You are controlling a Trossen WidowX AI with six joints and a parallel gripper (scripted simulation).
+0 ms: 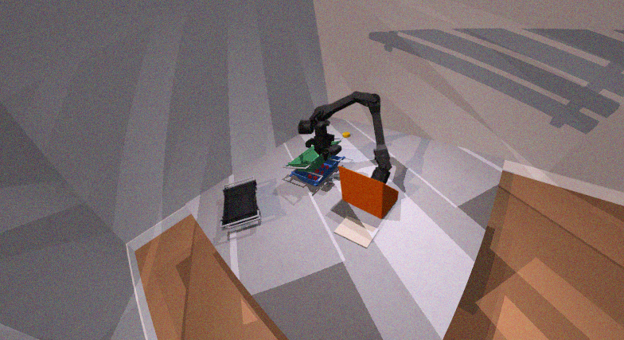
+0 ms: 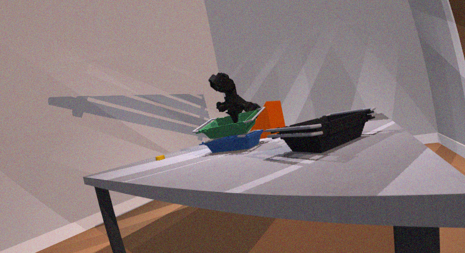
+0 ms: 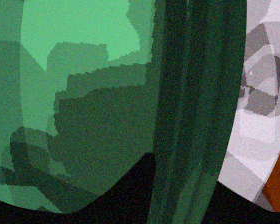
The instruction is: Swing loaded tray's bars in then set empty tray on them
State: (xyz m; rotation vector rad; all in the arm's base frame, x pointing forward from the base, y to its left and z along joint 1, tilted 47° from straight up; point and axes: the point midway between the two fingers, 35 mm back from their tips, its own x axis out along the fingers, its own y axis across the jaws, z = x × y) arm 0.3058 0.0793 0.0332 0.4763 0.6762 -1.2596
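The green empty tray (image 1: 306,158) (image 2: 228,130) (image 3: 201,100) hangs in my gripper (image 1: 327,158) (image 2: 235,120) (image 3: 161,161), which is shut on its long side wall. It is above the blue loaded tray (image 2: 234,144), looks tilted in the exterior view, and has light wire bars at its ends. The blue tray stands on the table, with small red blocks (image 1: 323,167) showing inside it in the top view. Thin wires show around its rim, but the green tray hides part of it and I cannot tell how both bars lie. Any contact between the trays is unclear.
A black tray (image 1: 239,202) (image 2: 338,134) with wire bars stands off to one side. An orange upright block (image 1: 360,191) (image 2: 274,112) stands near the arm's base. A pale flat plate (image 1: 356,232) lies in front of it. A small yellow object (image 1: 346,134) (image 2: 160,157) lies beyond the trays.
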